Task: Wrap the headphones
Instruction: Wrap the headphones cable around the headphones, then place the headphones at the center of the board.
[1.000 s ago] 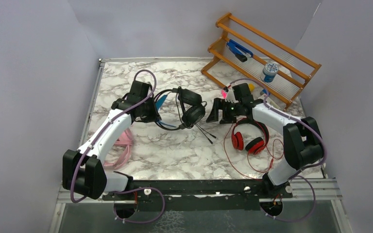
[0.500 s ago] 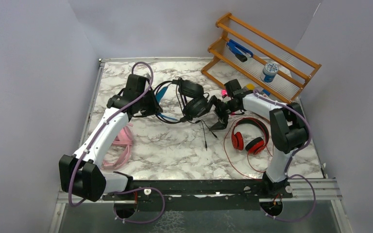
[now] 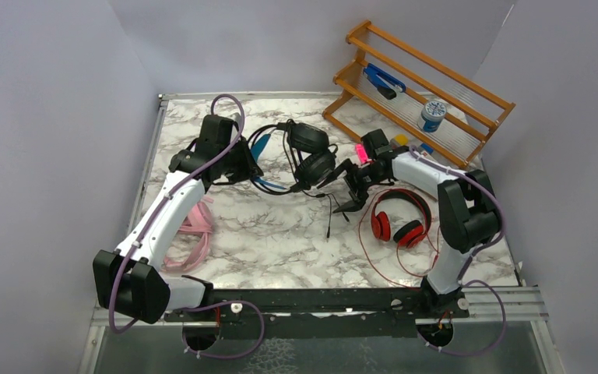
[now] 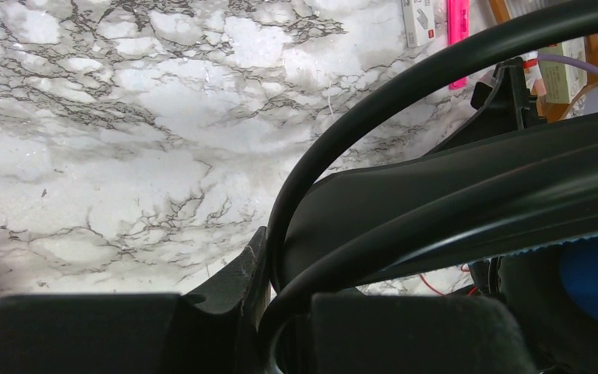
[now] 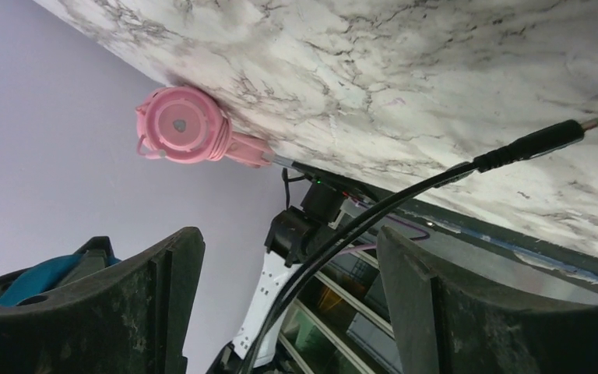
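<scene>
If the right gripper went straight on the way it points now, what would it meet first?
Likely the cable of the black headphones, which crosses between the open fingers of the right gripper. Beyond it, depth is unclear.

No text, brand or number can be read in any view. Print exists in three places but is not legible. A small white box (image 4: 418, 15) at the top edge of the left wrist view bears dark lettering and a red mark, too small to read. A pale tag (image 4: 561, 74) at that view's right edge is blurred. The blue-and-white container (image 3: 434, 115) on the wooden rack (image 3: 467, 82) has a label, unreadable from above. The black headphones (image 3: 311, 156) show no legible marking.
</scene>
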Available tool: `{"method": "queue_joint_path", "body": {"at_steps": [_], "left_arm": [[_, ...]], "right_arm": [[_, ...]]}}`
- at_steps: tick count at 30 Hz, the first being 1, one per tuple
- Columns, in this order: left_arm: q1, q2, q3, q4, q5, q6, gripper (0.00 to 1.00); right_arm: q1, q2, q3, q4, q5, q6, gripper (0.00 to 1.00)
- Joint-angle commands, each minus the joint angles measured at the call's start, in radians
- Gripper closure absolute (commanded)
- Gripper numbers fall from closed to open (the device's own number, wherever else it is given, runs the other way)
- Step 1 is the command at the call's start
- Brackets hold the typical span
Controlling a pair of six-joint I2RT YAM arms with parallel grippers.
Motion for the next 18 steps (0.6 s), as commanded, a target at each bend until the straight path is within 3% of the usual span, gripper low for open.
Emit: {"method": "queue_joint_path", "body": {"at_steps": [1, 14, 18], "left_arm": [[0.005, -0.046, 0.054, 0.041, 0.071, -0.01, 1.0], [0.005, -0.055, 0.062, 0.043, 0.096, -0.01, 1.0], [0.005, -0.063, 0.063, 0.042, 0.104, -0.005, 1.0]], "right_arm": [[0.017, -0.055, -0.026, -0.031, -0.031, 0.102, 0.15], [0.048, -0.156, -0.138, 0.03, -0.026, 0.275, 0.22], [0.053, -0.162, -0.145, 0.046, -0.003, 0.301, 0.34]]}}
